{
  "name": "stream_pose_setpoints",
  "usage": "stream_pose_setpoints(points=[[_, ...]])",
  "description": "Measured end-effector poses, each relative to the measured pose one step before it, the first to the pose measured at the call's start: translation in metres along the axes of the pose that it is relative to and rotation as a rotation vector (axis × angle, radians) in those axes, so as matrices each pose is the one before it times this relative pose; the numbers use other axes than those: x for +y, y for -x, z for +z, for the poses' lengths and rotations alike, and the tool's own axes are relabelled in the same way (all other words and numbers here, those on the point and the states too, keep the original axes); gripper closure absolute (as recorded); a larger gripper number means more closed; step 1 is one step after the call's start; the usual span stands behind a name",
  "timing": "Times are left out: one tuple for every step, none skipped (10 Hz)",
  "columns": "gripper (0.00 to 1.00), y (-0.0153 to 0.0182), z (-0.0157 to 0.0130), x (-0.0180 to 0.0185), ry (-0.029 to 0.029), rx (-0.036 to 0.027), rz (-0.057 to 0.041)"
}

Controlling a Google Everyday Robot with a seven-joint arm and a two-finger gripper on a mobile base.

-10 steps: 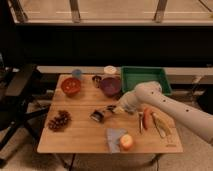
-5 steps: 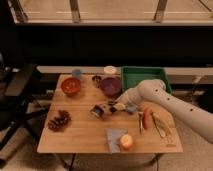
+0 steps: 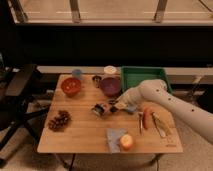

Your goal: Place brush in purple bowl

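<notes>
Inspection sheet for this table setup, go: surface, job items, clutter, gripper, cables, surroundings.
Surface: wooden table, many items spread over it.
Job's things: brush near the table's middle, not in the purple bowl, which stands at the back.
Clutter: orange-red bowl, green tray, blue cup, white cup, dark cluster, round fruit on a blue cloth.
Grippers: gripper low over the table, right beside the brush, in front of the purple bowl.
Cables: nothing seen.
Surroundings: office chair at the picture's left; dark wall behind.

I see a wooden desk (image 3: 80, 139), a black chair (image 3: 22, 90) beside it, and a dark wall (image 3: 100, 47) under lit windows (image 3: 115, 10)
</notes>
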Motion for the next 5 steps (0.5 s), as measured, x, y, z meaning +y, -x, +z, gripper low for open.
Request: stream_pose_setpoints(points=[[1.0,-0.00556,-0.01081,-0.01423,-0.0259,-0.00849,0.02557],[1.0,-0.00473,-0.01186,-0.014,-0.02762,-0.00429,0.01668],[1.0,0.00034,-0.01062,-0.01107,-0.02522,-0.00335,0.00593],[1.0,0.00115,-0.00498,-0.00622,-0.01728,-0.00234,0.00353],[1.0,0.00186,-0.00758,-0.00922,-0.02521,-0.00502,0.01077]])
